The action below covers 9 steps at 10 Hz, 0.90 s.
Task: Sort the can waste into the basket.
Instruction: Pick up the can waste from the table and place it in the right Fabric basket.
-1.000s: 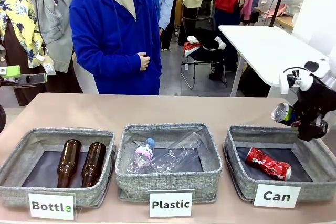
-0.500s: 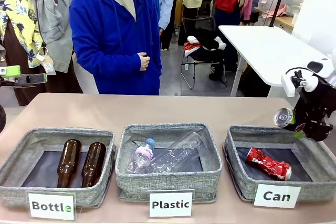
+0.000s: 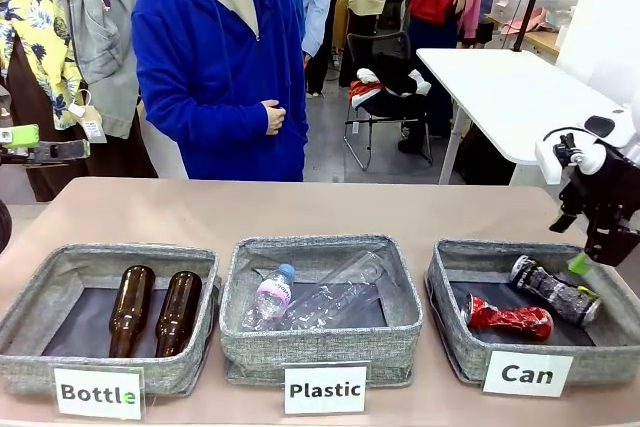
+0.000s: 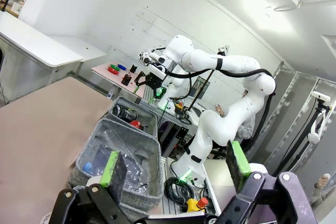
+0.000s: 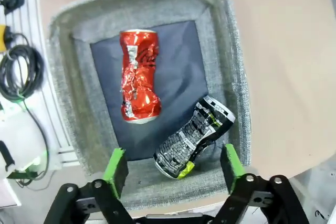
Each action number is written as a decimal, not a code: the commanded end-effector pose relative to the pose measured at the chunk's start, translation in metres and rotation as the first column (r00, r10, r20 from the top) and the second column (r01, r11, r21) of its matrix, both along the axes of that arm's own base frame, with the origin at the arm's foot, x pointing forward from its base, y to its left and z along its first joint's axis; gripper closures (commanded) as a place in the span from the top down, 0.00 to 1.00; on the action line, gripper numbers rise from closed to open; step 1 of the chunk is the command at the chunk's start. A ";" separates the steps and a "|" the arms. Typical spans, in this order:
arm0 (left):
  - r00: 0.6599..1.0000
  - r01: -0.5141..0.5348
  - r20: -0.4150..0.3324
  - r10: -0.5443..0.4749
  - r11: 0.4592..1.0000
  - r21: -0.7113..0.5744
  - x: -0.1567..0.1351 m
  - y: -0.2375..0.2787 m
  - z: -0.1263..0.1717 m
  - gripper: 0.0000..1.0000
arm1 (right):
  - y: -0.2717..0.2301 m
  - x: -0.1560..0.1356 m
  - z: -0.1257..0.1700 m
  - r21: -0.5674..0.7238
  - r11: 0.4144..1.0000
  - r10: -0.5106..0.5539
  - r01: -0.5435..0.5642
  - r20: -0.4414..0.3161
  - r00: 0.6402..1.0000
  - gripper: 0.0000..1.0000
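The grey basket [image 3: 447,292] signed "Can" stands at the table's right end. A crushed red can [image 3: 510,319] lies on its dark floor. A dented black can [image 3: 555,290] rests tilted against the basket's far right wall, free of any grip. My right gripper [image 3: 592,249] hovers open just above that corner. In the right wrist view it [image 5: 173,170] is open over the basket [image 5: 63,77], with the black can [image 5: 194,137] below its fingers and the red can [image 5: 138,75] farther in. My left gripper [image 4: 176,166] is open and holds nothing, off to the left side.
The middle basket [image 3: 320,347] signed "Plastic" holds clear plastic bottles. The left basket [image 3: 100,367] signed "Bottle" holds two brown glass bottles. A person in a blue hoodie [image 3: 215,67] stands at the far edge, hands near the waist.
My right gripper held the black can above the basket's right rim, then its jaws opened. The can dropped into the basket beside the red one.
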<state>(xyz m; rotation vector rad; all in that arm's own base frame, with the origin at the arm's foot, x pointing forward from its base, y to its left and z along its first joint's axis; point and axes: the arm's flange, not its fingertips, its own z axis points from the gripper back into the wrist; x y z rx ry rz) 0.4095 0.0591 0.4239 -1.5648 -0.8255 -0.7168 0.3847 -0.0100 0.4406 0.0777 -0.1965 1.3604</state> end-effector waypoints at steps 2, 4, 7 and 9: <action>1.000 0.007 -0.007 -0.007 1.000 0.013 -0.002 0.000 0.002 1.00 | -0.005 -0.002 0.023 0.184 0.977 -0.081 0.103 -0.126 0.989 1.00; 1.000 0.007 -0.007 -0.007 1.000 0.013 -0.002 0.000 0.002 1.00 | -0.015 0.000 0.038 0.413 0.807 -0.272 0.422 -0.374 0.887 1.00; 1.000 0.007 -0.007 -0.007 1.000 0.013 -0.002 0.000 0.002 1.00 | -0.039 0.027 0.054 0.444 0.262 -0.161 0.857 -0.855 0.492 1.00; 1.000 0.007 -0.007 -0.007 1.000 0.013 -0.002 0.000 0.002 1.00 | -0.044 0.040 0.056 0.309 0.120 -0.053 0.944 -0.947 0.317 1.00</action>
